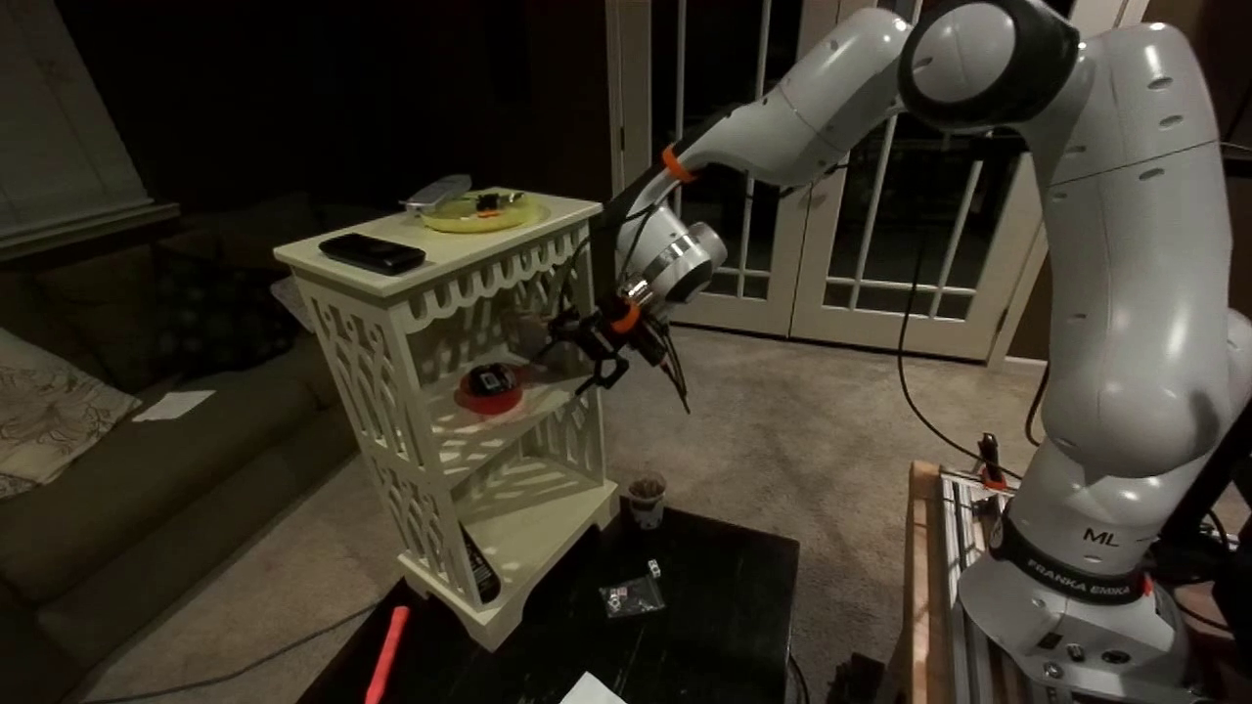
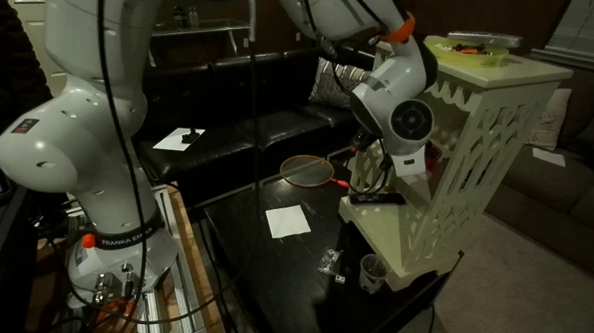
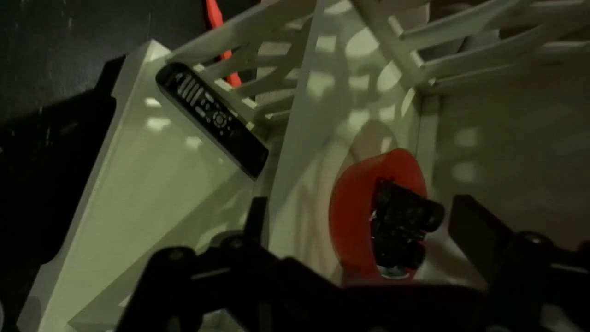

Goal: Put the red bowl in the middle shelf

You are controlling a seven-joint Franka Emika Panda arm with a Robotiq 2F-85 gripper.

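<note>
The red bowl sits on the middle shelf of the cream stand, with a black object inside it. In the wrist view the bowl shows large, its far side toward the lattice side. In an exterior view only a bit of red bowl shows behind the wrist. My gripper is at the open front of the middle level, pointing inward. In the wrist view my gripper is open, one finger on each side of the bowl, with visible gaps. The middle shelf runs beneath the bowl.
A black remote leans on the bottom board by the lattice side. The top board and lattice sides enclose the level. A yellow plate and black case lie on top. A small cup stands beside the stand.
</note>
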